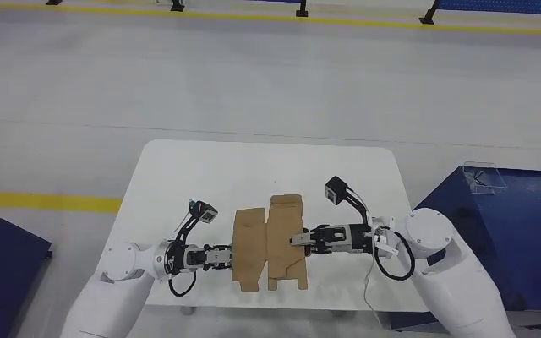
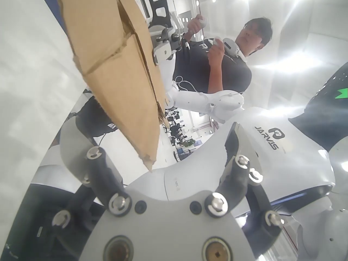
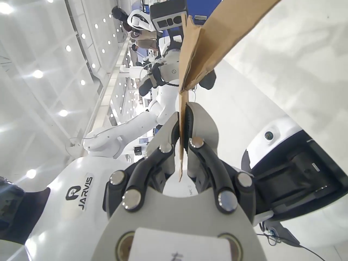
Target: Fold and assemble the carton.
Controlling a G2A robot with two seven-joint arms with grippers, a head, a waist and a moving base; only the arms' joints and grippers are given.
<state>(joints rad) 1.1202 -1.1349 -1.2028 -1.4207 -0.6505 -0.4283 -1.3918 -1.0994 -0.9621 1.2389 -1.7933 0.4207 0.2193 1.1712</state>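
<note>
White table (image 1: 254, 165), carton (image 1: 270, 245), perhaps blue cabinet (image 1: 499, 215)

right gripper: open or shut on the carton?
Shut on the carton: in the right wrist view, the right gripper has its jaws clamped on a cardboard edge running between them.

Brown corrugated cardboard carton (image 1: 254, 245) is seen unassembled: panels spread out, creased down the centre, near white table's (image 1: 169, 169) front edge.
</note>
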